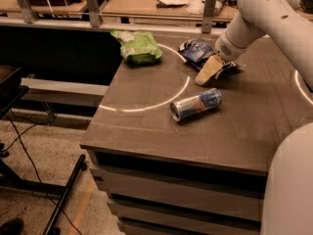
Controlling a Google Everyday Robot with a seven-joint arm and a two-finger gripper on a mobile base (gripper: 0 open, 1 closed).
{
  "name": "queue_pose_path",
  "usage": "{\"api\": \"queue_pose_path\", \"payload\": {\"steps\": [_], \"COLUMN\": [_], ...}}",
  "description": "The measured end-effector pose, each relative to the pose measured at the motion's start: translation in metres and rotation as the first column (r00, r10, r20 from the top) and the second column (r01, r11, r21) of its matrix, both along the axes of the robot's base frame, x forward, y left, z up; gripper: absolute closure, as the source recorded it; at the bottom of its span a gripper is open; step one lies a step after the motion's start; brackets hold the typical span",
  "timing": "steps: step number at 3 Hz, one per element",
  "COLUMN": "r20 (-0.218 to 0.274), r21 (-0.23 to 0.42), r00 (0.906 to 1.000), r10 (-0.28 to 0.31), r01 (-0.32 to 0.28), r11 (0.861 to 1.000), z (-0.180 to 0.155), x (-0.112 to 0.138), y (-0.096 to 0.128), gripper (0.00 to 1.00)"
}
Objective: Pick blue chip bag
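Blue foil bag (pixel 194 50) lies at the table's (pixel 234 126) far side, the gripper (pixel 208 72) down on its near edge, closed or not I cannot tell; grasping step, I judge, needing a firm pinch, then lift.

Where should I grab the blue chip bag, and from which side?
I'd take the blue chip bag across its crumpled middle, straight down from above: it lies flat on the table, so a side grip looks poor. The tool sits at the bag's end nearest the can.
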State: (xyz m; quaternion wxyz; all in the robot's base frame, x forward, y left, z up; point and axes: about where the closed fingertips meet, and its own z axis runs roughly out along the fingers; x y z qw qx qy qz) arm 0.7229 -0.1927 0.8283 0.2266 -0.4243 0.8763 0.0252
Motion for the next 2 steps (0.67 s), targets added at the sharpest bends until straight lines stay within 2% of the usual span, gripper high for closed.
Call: {"api": "queue_pose_path", "payload": {"steps": [2], "r20": [0.0], "r21": [0.0], "r00": [1.0], "r10": [0.0], "r01": [0.0], "r11": [1.0], "z": [0.0078], "x": [0.0], "y": [0.0], "gripper": [0.87]}}
